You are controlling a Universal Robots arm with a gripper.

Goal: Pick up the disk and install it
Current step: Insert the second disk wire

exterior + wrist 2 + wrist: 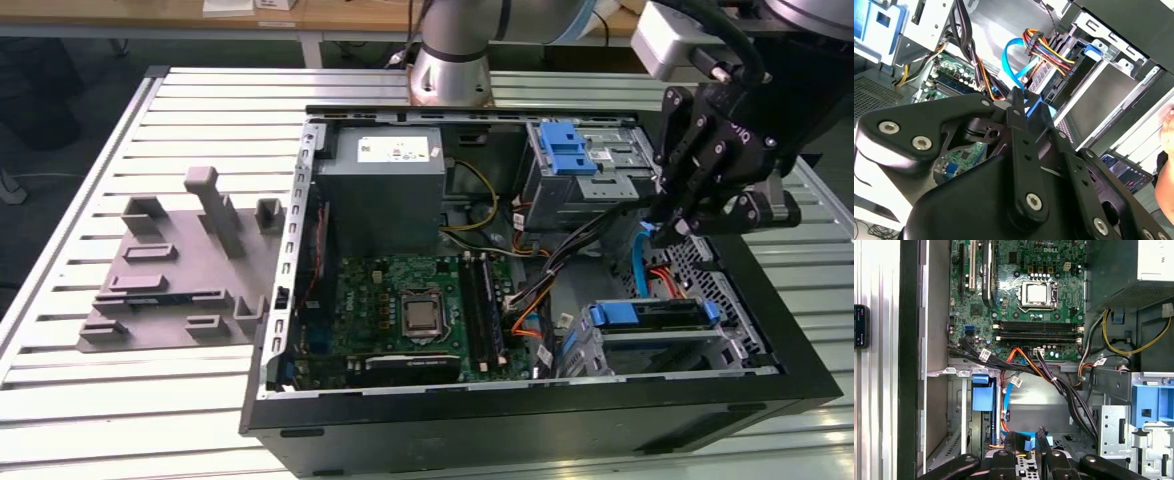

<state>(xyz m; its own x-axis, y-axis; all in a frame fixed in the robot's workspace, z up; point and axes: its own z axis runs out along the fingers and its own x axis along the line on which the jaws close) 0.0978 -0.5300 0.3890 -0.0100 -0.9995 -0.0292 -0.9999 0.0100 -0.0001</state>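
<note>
The disk (pixel 651 314), silver with blue carrier ends, lies in the lower bay at the exterior view's right, near the case front. In the first wrist view the disk (pixel 987 420) is edge-on under its blue tab. In the second wrist view the disk (pixel 1109 90) lies beyond the fingers. My black gripper (pixel 663 232) hangs inside the open case just above and behind that bay. Beyond its fingers sits the end of a blue data cable (pixel 1029 440), and the gripper (pixel 1027 446) is slightly open and empty. The same blue cable (pixel 1013 57) loops down to the gripper (pixel 1026 102).
The case holds a green motherboard (pixel 407 310), a grey power-supply box (pixel 387 180) and an upper drive bay with a blue latch (pixel 577 155). A black and orange cable bundle (pixel 1054 382) crosses near the gripper. A grey fixture (pixel 180 260) stands on the slatted table.
</note>
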